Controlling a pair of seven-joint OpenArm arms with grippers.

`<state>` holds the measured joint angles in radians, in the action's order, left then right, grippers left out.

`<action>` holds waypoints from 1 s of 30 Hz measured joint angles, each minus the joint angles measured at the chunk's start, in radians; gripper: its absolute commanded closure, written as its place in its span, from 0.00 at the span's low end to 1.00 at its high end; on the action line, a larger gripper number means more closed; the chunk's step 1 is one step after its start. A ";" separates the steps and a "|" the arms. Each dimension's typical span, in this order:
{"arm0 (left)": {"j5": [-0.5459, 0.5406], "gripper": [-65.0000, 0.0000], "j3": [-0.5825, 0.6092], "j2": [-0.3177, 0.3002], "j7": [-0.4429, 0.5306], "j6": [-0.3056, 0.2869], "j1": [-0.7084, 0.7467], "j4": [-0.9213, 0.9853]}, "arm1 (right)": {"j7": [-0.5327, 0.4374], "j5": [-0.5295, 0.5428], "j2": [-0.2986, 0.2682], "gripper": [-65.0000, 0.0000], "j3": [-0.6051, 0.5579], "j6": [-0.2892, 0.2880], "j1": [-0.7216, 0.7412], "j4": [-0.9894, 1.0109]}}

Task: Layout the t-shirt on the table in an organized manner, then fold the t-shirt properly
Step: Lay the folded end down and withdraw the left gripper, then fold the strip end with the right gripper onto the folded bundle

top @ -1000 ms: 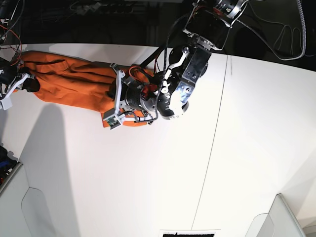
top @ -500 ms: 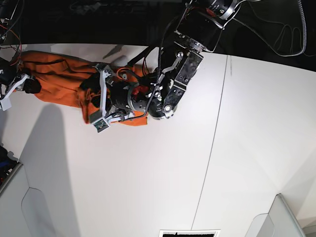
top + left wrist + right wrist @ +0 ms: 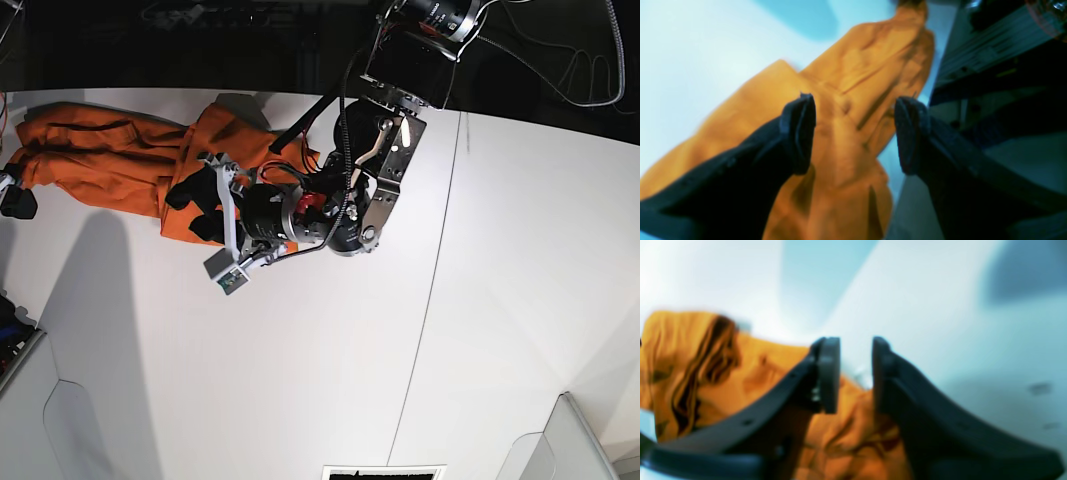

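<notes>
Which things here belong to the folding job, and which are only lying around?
For the job:
- t-shirt, orange, bunched at the table's far left
- table, white
- left gripper, open over the shirt
- right gripper, jaws parted, nothing between them

Not part of it:
- grey panels at the near corners
- cables behind the table

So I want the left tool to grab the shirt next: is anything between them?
Nothing visible: the open left tool sits right over the bunched orange shirt, bare fabric showing between its fingers.

right end effector (image 3: 856,373): parted, empty | t-shirt (image 3: 750,373): rumpled beneath | table (image 3: 940,306): white
</notes>
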<state>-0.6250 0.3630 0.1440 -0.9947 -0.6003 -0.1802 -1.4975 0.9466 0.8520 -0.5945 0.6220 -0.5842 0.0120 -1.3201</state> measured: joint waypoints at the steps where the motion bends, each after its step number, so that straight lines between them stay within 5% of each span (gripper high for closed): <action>1: 0.000 0.39 -0.018 0.000 0.000 -0.006 0.000 0.000 | -0.002 0.000 -0.011 0.57 0.006 0.000 0.002 0.000; 4: -0.021 0.39 -0.059 -0.025 0.001 -0.008 0.000 0.000 | 0.006 -0.031 -0.028 0.44 0.007 0.000 -0.004 0.000; 24: -0.131 0.39 -0.251 -0.274 -0.056 -0.014 0.005 0.000 | -0.043 0.001 -0.018 0.45 -0.087 0.000 -0.098 0.136; 30: -0.107 0.39 -0.257 -0.352 -0.056 -0.015 0.074 0.000 | -0.044 0.039 -0.012 1.00 -0.104 -0.002 -0.097 0.137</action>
<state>-0.7319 0.1055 -0.2077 -1.0504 -0.6151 -0.1062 -1.4979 0.9024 0.8906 -0.6064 0.5182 -0.5858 -0.0849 -1.1828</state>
